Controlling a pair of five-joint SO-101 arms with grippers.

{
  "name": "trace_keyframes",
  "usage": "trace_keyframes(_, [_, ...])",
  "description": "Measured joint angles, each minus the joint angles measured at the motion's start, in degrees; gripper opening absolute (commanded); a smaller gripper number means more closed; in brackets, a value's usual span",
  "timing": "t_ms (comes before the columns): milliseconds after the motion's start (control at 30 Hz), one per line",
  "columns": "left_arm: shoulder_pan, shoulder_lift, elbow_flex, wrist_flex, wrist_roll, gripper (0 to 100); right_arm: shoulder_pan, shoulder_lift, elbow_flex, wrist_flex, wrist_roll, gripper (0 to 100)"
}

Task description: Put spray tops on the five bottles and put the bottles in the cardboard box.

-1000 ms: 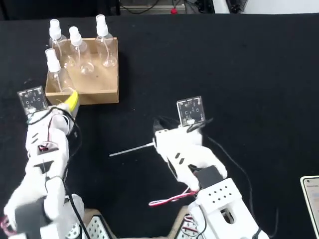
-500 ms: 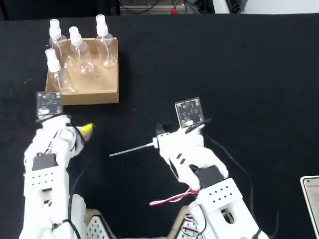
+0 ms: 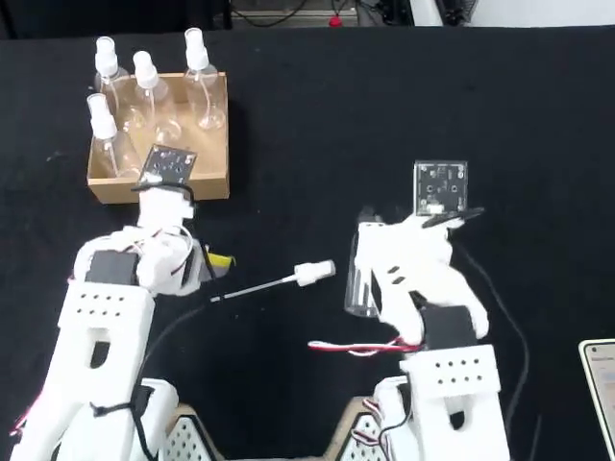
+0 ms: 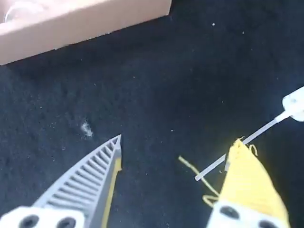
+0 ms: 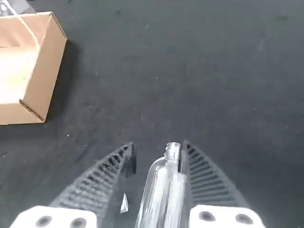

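Observation:
Four clear bottles (image 3: 144,91) with white spray tops stand in the cardboard box (image 3: 207,173) at the far left; the box edge (image 4: 85,21) is also in the left wrist view. A loose spray top (image 3: 315,273) with a long thin tube (image 4: 237,142) lies on the black table. My left gripper (image 3: 213,264) is open (image 4: 175,152) at the tube's free end, its yellow finger (image 4: 247,175) right beside the tube. My right gripper (image 5: 157,148) is opening at an uncapped clear bottle (image 5: 159,190), which is just right of the spray head.
The table is covered in black cloth (image 3: 384,115). A white device (image 3: 601,375) lies at the right edge. The box corner (image 5: 45,71) lies well ahead of the right gripper. Cables trail from the right arm's base (image 3: 356,346).
The left arm swung away from the box down to the tube's end. The right arm drew back to the right, uncovering the spray head and bringing its bottle into sight.

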Motion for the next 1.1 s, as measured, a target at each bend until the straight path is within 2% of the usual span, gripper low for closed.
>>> trace_keyframes(100, [-1.05,0.70,-0.18,0.53,0.35,34,0.35,6.15,-2.11,0.00,0.00,15.1])
trace_keyframes(233, [-6.59,0.70,-0.18,7.30,0.53,34,2.37,18.02,-7.38,-0.18,-0.44,15.1])
trace_keyframes(333, [-14.51,-0.18,0.09,8.18,-2.29,34,3.34,28.57,-12.40,-0.18,-0.44,14.9])
trace_keyframes(500, [-30.15,-0.88,5.36,4.84,-5.54,34,3.43,43.87,-20.92,2.20,-0.44,14.9])
trace_keyframes(600, [-34.20,-0.88,9.05,4.04,-5.63,34,3.69,50.81,-25.05,3.60,-0.44,14.9])
trace_keyframes(767, [-34.73,-1.58,12.31,3.87,-5.89,34,3.60,57.85,-29.80,6.24,-0.44,14.5])
trace_keyframes(833, [-34.64,-1.58,12.48,3.87,-5.89,34,3.60,59.78,-31.74,8.79,-0.44,11.5])
trace_keyframes(933, [-30.51,-1.58,12.92,3.78,-5.71,34,3.60,61.89,-34.29,11.96,-0.44,6.6])
trace_keyframes(1100, [-23.30,-1.76,16.53,3.78,-3.16,34,3.69,67.08,-35.60,12.84,2.11,6.0])
